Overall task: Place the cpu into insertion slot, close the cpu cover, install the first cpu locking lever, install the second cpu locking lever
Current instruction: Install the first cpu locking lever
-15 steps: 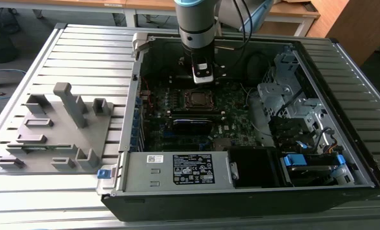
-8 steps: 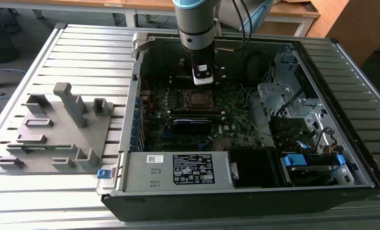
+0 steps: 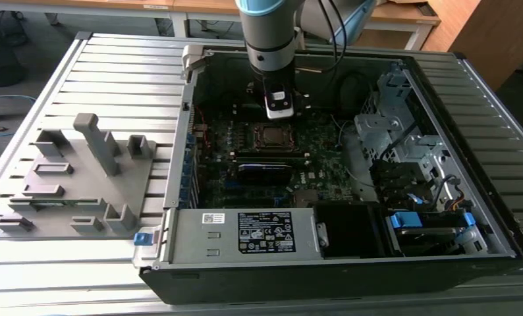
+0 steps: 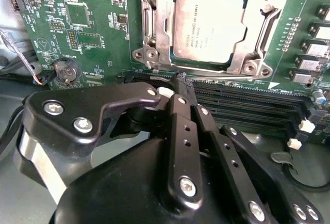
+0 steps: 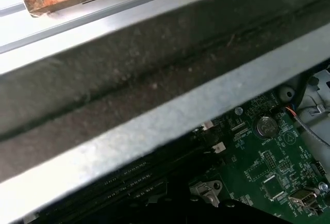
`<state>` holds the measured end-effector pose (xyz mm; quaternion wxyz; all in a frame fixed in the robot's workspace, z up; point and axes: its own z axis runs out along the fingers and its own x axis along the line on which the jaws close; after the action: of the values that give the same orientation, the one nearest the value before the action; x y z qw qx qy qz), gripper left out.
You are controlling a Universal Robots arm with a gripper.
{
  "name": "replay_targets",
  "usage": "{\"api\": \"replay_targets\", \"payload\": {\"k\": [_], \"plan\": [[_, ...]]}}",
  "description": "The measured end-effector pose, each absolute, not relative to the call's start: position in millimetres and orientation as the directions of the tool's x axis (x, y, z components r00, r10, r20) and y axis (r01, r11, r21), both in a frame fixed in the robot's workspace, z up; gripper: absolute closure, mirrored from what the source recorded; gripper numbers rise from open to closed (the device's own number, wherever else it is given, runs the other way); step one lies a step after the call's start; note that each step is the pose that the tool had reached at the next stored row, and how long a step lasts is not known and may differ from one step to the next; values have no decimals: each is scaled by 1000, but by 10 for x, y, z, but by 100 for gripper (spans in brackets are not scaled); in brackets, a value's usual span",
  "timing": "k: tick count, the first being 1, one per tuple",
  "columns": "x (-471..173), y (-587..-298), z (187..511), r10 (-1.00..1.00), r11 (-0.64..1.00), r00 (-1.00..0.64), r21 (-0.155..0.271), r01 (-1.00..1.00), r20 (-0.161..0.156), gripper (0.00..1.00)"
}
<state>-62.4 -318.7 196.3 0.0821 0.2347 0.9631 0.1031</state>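
Observation:
The cpu (image 4: 209, 25), a flat square chip with a dull metal top, lies in the insertion slot (image 4: 150, 53) on the green motherboard. The cpu cover (image 4: 161, 28), a silver frame, lies flat around the chip, with thin metal lever rods along two of its sides. My gripper (image 4: 184, 82) hangs just beside the socket over the nearest memory slot. Its black fingers (image 4: 178, 131) are pressed together with nothing between them. In the exterior view the gripper (image 3: 279, 110) hovers inside the open computer case, just behind the cpu (image 3: 271, 135).
Long black memory slots (image 4: 247, 100) run beside the socket. A coin battery (image 4: 66, 70) sits on the board. A silver box with a white label (image 3: 244, 234) fills the case's front. A drive cage (image 3: 402, 131) stands at the exterior view's right, a grey fixture (image 3: 77, 178) at its left.

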Motion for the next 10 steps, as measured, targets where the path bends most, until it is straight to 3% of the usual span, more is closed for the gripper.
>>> {"api": "replay_targets", "payload": {"k": [10], "plan": [[-624, -3162, 1979, 469, 869, -876, 236, 435, -111, 89]]}}
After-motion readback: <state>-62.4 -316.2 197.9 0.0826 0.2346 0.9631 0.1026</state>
